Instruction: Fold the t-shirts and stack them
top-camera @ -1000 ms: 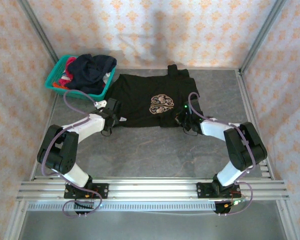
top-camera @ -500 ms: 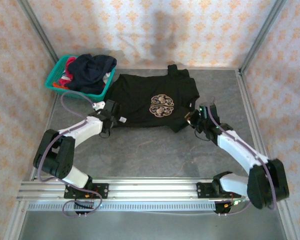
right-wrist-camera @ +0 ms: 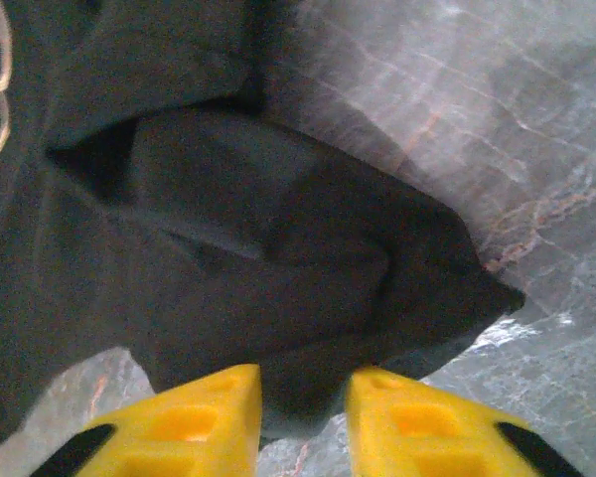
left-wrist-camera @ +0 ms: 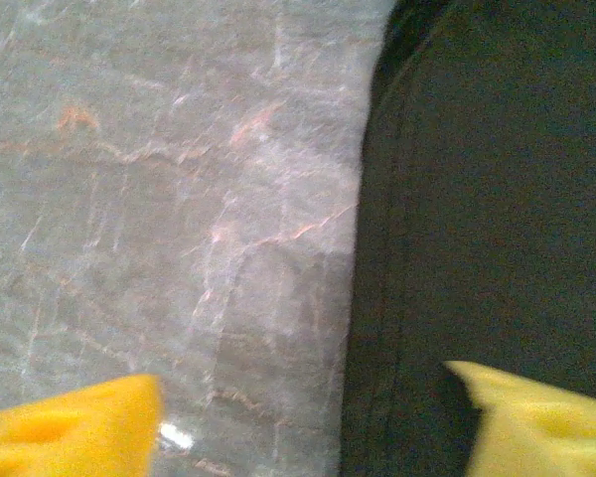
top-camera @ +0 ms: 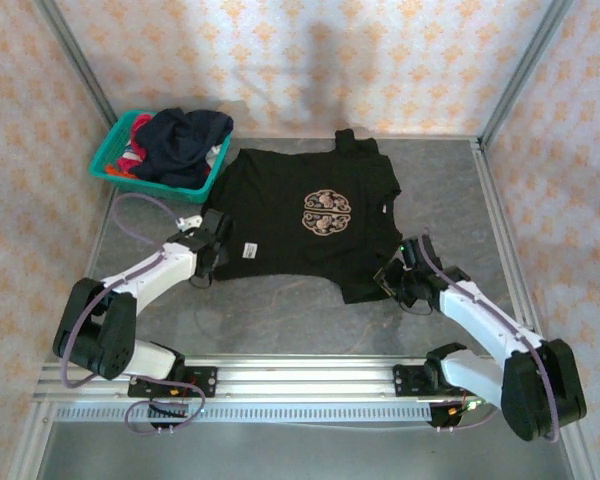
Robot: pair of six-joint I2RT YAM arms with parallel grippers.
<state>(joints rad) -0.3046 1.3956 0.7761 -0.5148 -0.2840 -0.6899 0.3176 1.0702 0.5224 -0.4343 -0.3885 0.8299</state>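
A black t-shirt (top-camera: 300, 215) with a tan chest emblem (top-camera: 326, 212) lies spread flat on the grey table. My left gripper (top-camera: 214, 256) sits at the shirt's left hem, by a small white tag (top-camera: 245, 248). In the left wrist view it (left-wrist-camera: 308, 422) is open, and the shirt's edge (left-wrist-camera: 477, 219) runs between its wide-apart yellow fingers. My right gripper (top-camera: 393, 281) is at the shirt's near right corner. In the right wrist view it (right-wrist-camera: 303, 402) stands partly open, with a bunched fold of the black shirt (right-wrist-camera: 278, 258) lying between its fingers.
A teal basket (top-camera: 108, 168) at the back left holds a dark navy shirt (top-camera: 185, 138) and some red-pink cloth (top-camera: 136, 150). Patterned walls and metal posts enclose the table (top-camera: 440, 190). An aluminium rail (top-camera: 300, 378) runs along the near edge.
Both grippers pulled the shirt's lower edge toward the near side, spreading it flatter. The right arm swung out to the right. Both grippers have opened from shut.
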